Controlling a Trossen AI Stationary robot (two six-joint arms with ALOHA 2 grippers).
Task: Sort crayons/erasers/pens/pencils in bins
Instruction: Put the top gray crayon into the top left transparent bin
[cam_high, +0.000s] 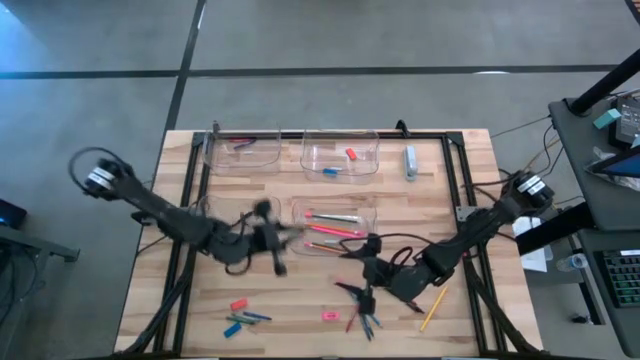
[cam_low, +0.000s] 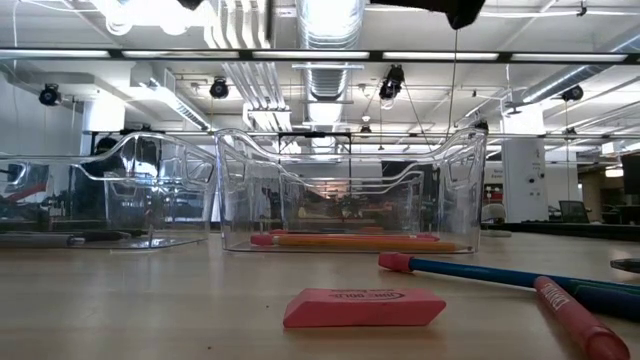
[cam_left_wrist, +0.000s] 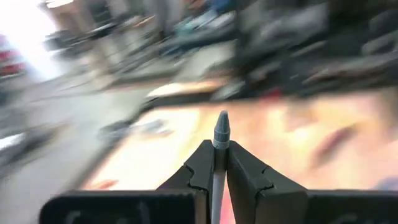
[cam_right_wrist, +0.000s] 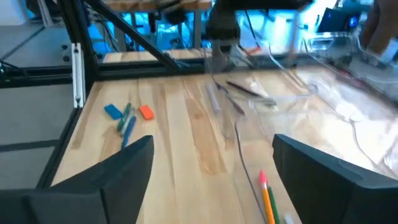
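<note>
Low view, nearest the lens: pink eraser (cam_low: 364, 308), a flat block lying lengthwise across the picture on the wooden table (cam_low: 150, 300); its raised lettering is too small to read. Just behind and to its right lie a blue stick with a pink end (cam_low: 480, 272), long axis running left to right, and a red stick (cam_low: 578, 318) angled toward the camera. Beyond stands a clear bin (cam_low: 350, 195) holding an orange pencil (cam_low: 365, 241) laid crosswise along its floor.

High view: four clear bins, two at the far edge (cam_high: 243, 150) (cam_high: 340, 155) and two nearer the centre, one holding pink and orange pencils (cam_high: 335, 228) with long axes across the table. Loose crayons and an eraser (cam_high: 243, 314) lie near the front left; a yellow pencil (cam_high: 433, 310) lies diagonally at front right.

Left gripper (cam_left_wrist: 214, 158), blurred, above the table's middle left: jaws clamped on a grey stick (cam_left_wrist: 221, 129) that points forward past the fingertips. Right gripper (cam_right_wrist: 211, 162), near the pencil bin's front right corner: jaws wide apart, nothing between them.
</note>
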